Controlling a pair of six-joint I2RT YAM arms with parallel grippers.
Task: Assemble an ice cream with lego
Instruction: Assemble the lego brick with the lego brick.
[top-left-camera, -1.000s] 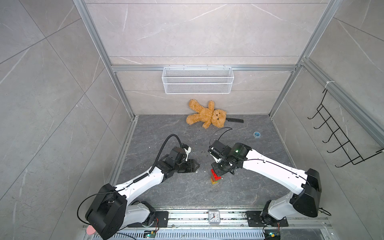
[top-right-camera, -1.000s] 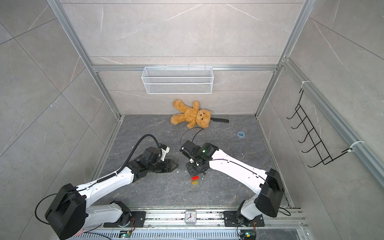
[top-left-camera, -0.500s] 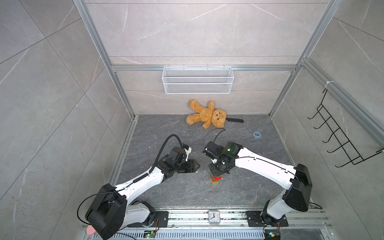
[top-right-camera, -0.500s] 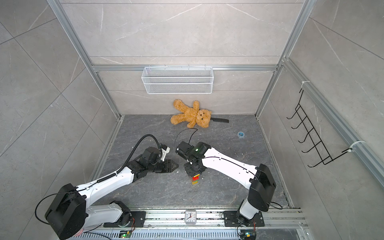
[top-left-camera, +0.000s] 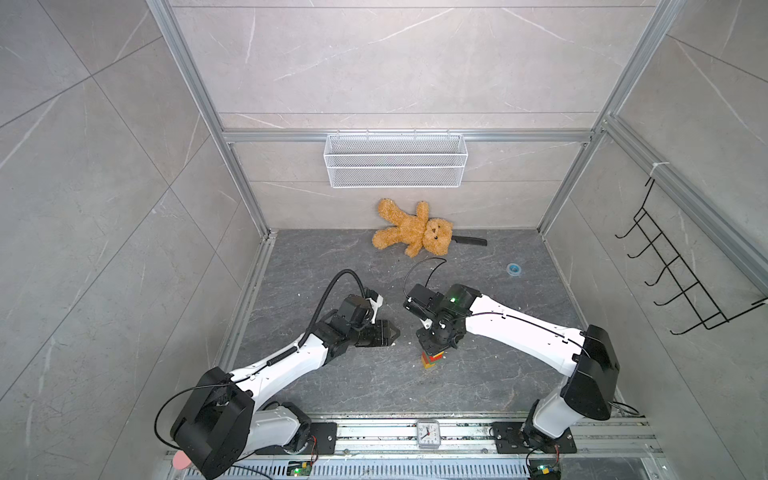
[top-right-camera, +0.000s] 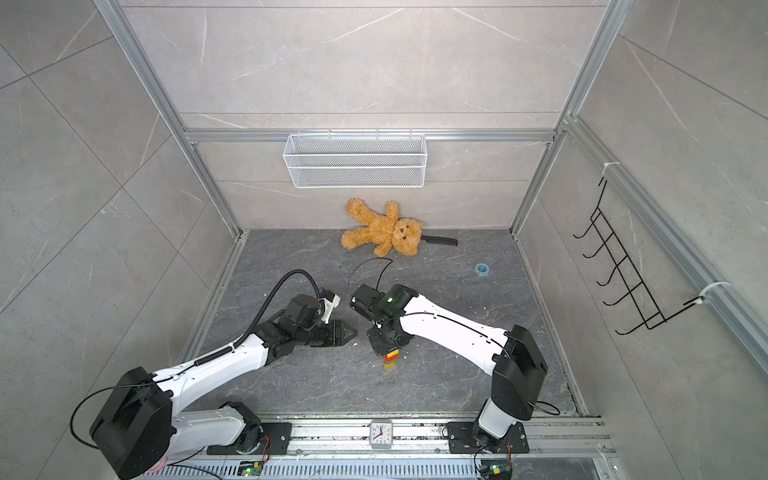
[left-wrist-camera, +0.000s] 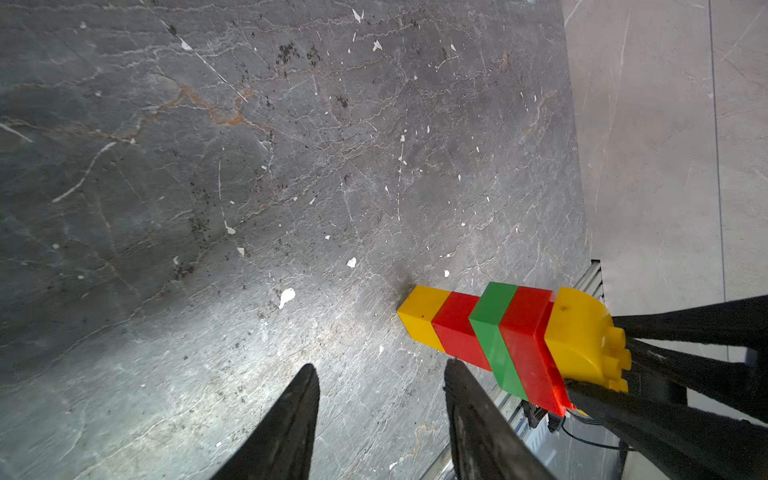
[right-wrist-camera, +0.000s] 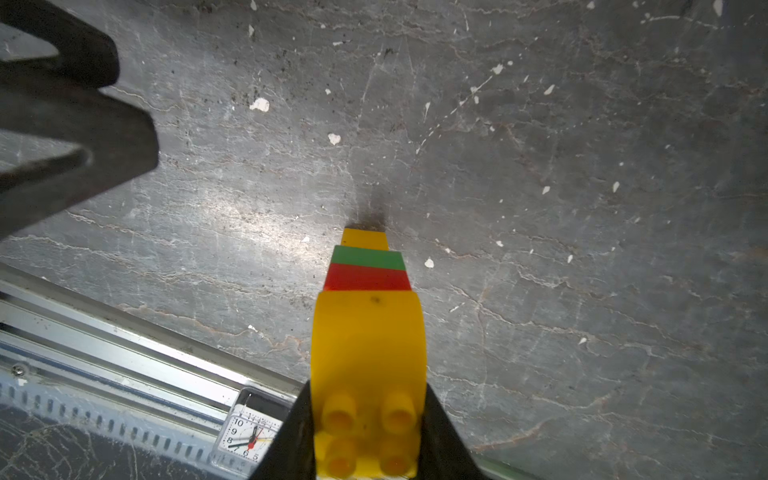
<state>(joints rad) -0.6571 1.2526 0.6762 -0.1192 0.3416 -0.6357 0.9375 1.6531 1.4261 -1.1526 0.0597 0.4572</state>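
Observation:
The ice cream (top-left-camera: 430, 360) (top-right-camera: 390, 360) stands upright on the dark stone floor: a yellow and a red brick as a narrow stem, a green and a red layer above, a rounded yellow cap on top. The stack of lego shows whole in the left wrist view (left-wrist-camera: 511, 336). My right gripper (top-left-camera: 432, 344) (right-wrist-camera: 368, 395) reaches down from above, shut on the cap (right-wrist-camera: 368, 345). My left gripper (top-left-camera: 395, 332) (left-wrist-camera: 380, 368) hangs low just left of the stack, open and holding nothing.
A teddy bear (top-left-camera: 411, 235) lies at the back wall on a black knife (top-left-camera: 471, 240). A small blue tape roll (top-left-camera: 514, 269) is at the back right. A wire basket (top-left-camera: 395, 160) and a hook rack (top-left-camera: 681, 282) hang on the walls. A small clock (top-left-camera: 428, 433) sits on the front rail.
My right arm's elbow and wrist have swung a little to the left while the gripper has come down a little, still shut. The left arm has not moved.

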